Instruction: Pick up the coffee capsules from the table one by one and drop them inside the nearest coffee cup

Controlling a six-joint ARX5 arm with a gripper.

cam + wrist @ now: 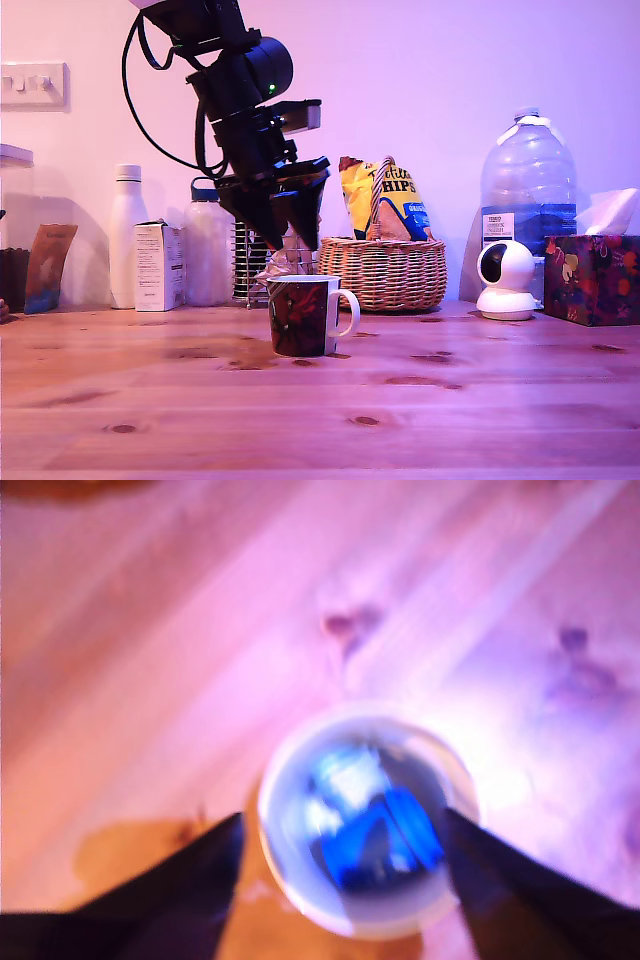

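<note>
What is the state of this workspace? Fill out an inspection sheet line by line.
Surface: light-brown wooden plank table with dark knots; no capsules seen lying on it.
Job's things: dark red-and-black patterned ceramic mug with white handle, upright; the blurred wrist view shows blue capsules inside it.
Clutter: woven wicker basket holding a yellow chips bag, white bottle, white carton, large clear water jug, small white camera, patterned tissue box.
Grippers: black gripper above the mug, open, holding nothing.
Cables: black cable looping off the arm.
Surroundings: plain wall, white wall switch.
</note>
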